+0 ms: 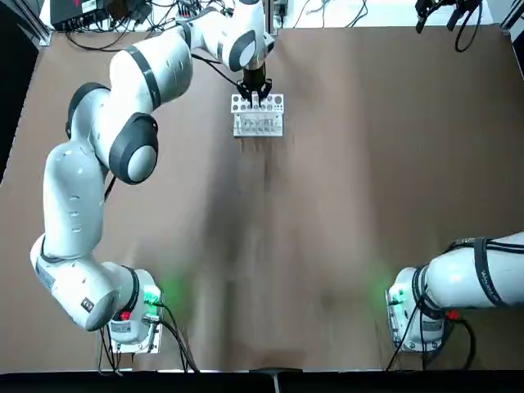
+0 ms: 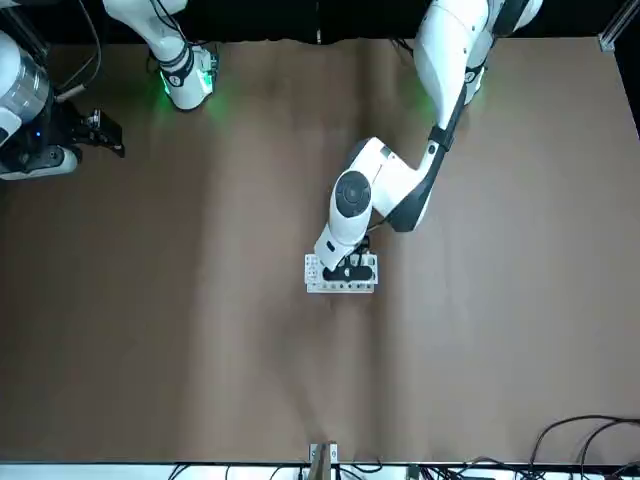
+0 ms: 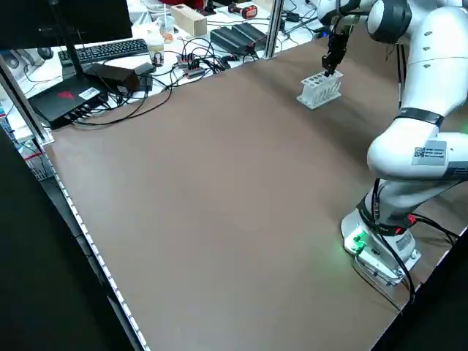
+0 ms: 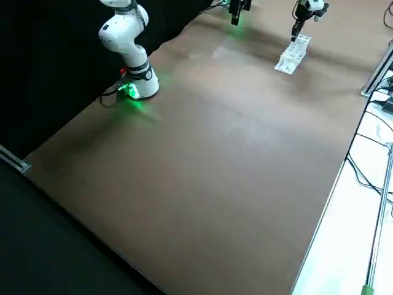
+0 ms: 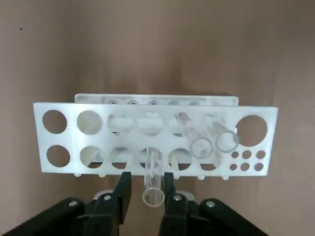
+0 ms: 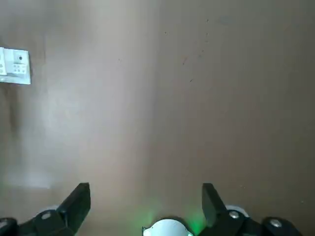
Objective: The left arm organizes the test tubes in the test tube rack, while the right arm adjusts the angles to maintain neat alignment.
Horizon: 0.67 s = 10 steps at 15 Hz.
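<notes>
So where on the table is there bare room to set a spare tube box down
Nearly all the brown table is bare, from the test tube rack down to both arm bases. It is crowded only at the rack, where the left gripper is open around a test tube.

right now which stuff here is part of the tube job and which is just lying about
In the job: rack; tube between the left claw's open fingers; two tubes leaning in the rack; right claw, open, parked.

Lying about: keyboard, cables, black boxes.
</notes>
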Each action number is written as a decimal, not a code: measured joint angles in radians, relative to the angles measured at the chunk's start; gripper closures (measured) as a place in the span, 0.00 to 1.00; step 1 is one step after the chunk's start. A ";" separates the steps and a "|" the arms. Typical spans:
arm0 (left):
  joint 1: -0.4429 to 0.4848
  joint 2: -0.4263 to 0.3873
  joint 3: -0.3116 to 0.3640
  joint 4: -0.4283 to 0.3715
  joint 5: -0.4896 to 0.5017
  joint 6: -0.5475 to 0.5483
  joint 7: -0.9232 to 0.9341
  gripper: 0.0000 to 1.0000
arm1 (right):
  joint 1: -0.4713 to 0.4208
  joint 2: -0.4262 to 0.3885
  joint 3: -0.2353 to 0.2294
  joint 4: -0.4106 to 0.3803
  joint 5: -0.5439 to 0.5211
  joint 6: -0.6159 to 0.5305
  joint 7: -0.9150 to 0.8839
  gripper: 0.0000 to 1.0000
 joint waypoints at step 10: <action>-0.010 0.000 0.000 0.000 0.000 -0.014 0.000 0.67 | 0.000 0.000 0.000 0.000 0.000 0.000 0.000 0.00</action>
